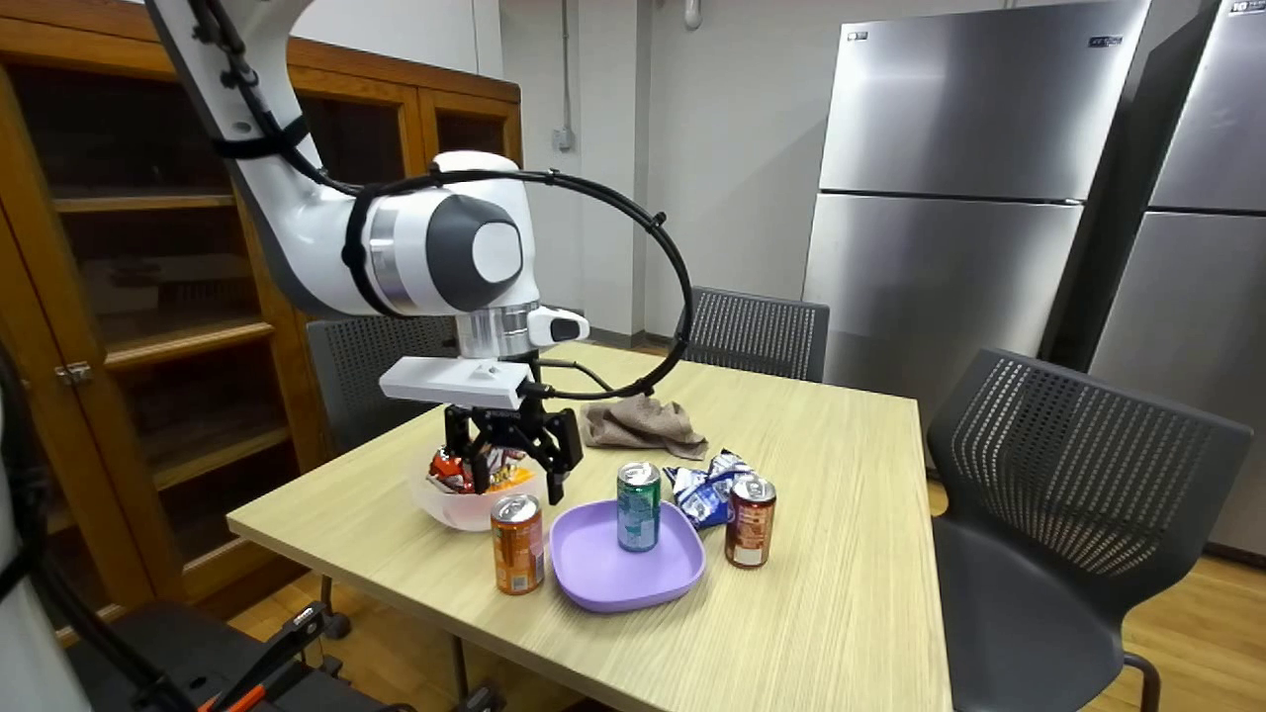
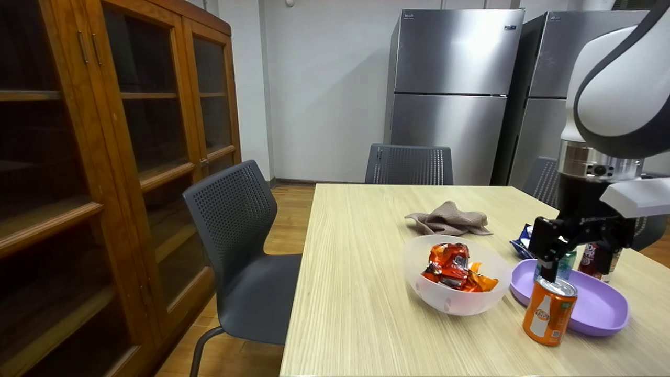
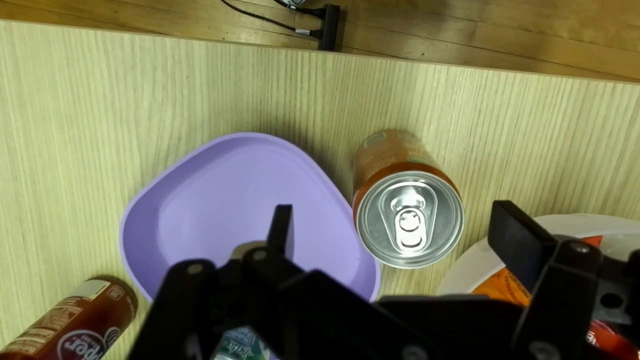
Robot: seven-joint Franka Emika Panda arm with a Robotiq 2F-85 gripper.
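Observation:
My gripper point(image 1: 518, 487) stands open and pointing down, with nothing held. In the wrist view, an orange can point(image 3: 410, 220) shows its silver top in the gap between the spread fingers point(image 3: 520, 245). The can stands upright on the table, and the fingertips are close to its top in both exterior views. Beside it lies a purple plate point(image 1: 633, 583), bearing an upright green can point(image 1: 638, 504). A translucent bowl point(image 2: 450, 303) with red and orange snack packets point(image 2: 450, 267) is on the can's other side. Part of the green can is hidden by the gripper in the wrist view.
A dark red can point(image 1: 750, 524) stands past the plate, with a blue packet point(image 1: 702, 494) behind it. A brown cloth point(image 1: 638, 425) lies crumpled farther back. Chairs point(image 1: 1068, 514) surround the table point(image 1: 821, 613); its edge runs near the orange can.

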